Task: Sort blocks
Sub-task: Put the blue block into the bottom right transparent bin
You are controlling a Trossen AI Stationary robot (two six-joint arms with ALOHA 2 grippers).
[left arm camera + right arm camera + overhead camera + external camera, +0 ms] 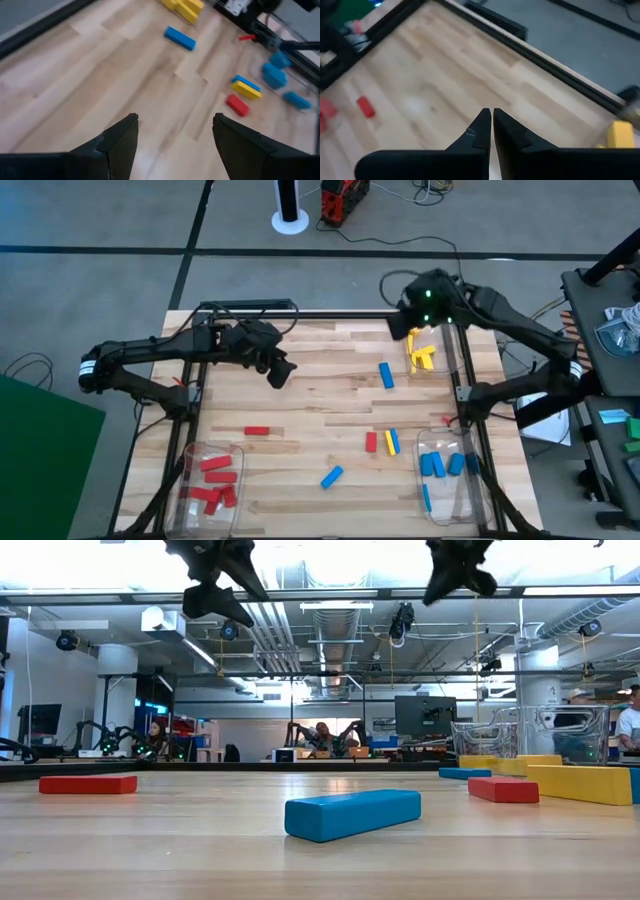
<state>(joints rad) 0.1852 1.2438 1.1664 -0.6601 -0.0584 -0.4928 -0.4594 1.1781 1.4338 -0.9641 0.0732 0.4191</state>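
The left gripper [172, 135] hangs above bare boards with its two fingers spread wide and nothing between them, which reads as a tool made ready to come down over a brick rather than one carrying anything. The right gripper [491, 131] has its fingers pressed together, empty, and hovers just beside the bin of yellow blocks [424, 356] at the far right of the table [320, 370]; I judge it has nothing more to do there for now. The sorting is partly done: red blocks [212, 480] lie in a clear bin at the near left corner, well apart from the yellow bin, and blue blocks [440, 464] fill a bin nearer than the yellow one on the same side. Loose bricks are left between them: a blue block [386, 375] near the yellow bin, a red, yellow and blue cluster [383, 442] further toward the near edge, a lone red block [257, 431] and another blue block [331, 476] well apart from the yellow bin. Only the high view shows all the bins and which colour sits where; the low view shows both grippers raised clear of the wood, and the wrist views alone settle how each pair of fingers stands.
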